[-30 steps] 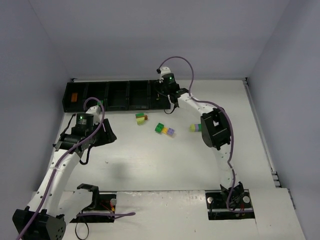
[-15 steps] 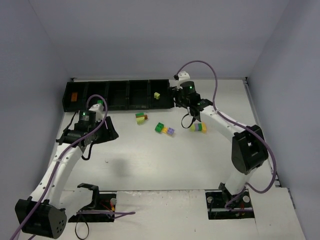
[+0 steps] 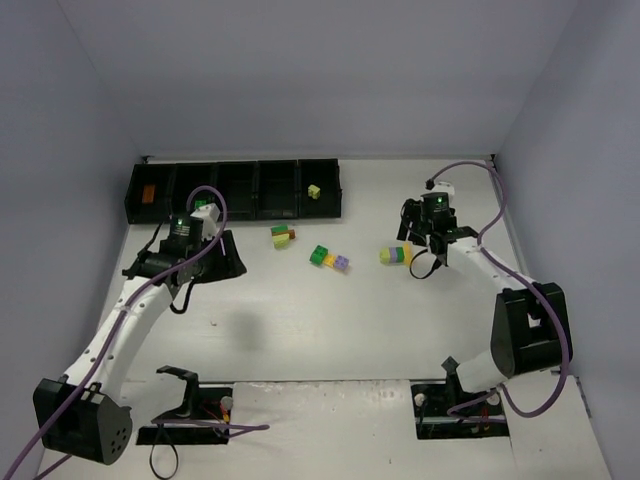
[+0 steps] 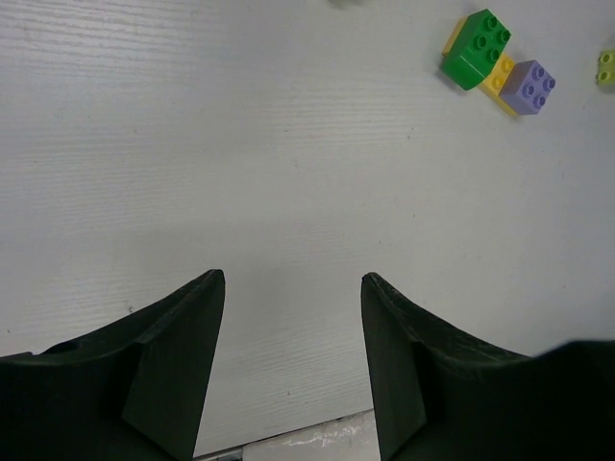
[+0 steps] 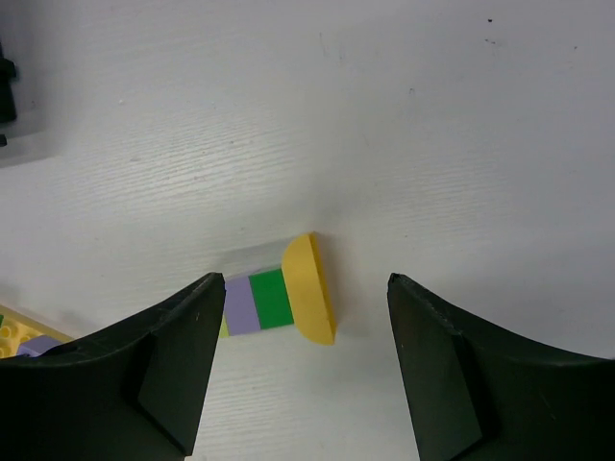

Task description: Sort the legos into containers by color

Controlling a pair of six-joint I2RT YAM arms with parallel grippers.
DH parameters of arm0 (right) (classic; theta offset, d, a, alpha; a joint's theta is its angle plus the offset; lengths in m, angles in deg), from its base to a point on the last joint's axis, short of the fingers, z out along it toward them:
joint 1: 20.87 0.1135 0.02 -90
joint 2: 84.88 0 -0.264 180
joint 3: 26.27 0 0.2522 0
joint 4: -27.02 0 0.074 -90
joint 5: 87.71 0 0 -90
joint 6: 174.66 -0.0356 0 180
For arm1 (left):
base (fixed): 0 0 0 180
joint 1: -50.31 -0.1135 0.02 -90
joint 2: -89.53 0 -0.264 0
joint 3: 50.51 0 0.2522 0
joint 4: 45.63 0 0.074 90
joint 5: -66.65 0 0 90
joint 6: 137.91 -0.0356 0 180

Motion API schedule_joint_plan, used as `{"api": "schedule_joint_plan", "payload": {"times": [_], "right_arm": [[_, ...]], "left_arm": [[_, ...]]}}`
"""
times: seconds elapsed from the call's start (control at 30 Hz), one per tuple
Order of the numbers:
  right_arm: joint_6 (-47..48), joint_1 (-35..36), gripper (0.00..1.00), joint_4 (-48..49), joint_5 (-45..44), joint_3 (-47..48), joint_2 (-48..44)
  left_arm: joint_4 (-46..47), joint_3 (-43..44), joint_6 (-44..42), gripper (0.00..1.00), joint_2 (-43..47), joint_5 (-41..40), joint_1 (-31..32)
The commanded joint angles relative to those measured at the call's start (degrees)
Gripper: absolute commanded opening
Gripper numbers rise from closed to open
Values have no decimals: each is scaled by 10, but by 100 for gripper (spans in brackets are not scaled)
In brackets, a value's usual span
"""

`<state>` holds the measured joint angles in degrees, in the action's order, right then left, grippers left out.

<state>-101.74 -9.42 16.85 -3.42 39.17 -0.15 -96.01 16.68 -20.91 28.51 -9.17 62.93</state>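
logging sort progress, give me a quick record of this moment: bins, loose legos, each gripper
bins: five joined black bins along the far left
binned: orange brick in the leftmost bin; lime brick in the rightmost
loose on the table: green-yellow-orange cluster; green-yellow-lilac cluster; lime-lilac-green-yellow stack
left gripper: open, empty, over bare table
right gripper: open, empty, above the lime-lilac-green-yellow stack
status: sorting unfinished
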Motion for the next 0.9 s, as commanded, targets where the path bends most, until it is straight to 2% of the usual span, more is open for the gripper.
{"api": "schedule_joint_plan", "payload": {"times": [0.0,0.63,0.87], "right_arm": [[-38,-2,65,8,0,-1,-19],[-70,9,62,25,147,-30,65],[-79,88,60,18,132,-39,44]], "left_arm": [[32,34,-10,53,-5,9,13],[51,17,0,53,-11,2,32],[58,19,1,53,-17,1,34]]}}
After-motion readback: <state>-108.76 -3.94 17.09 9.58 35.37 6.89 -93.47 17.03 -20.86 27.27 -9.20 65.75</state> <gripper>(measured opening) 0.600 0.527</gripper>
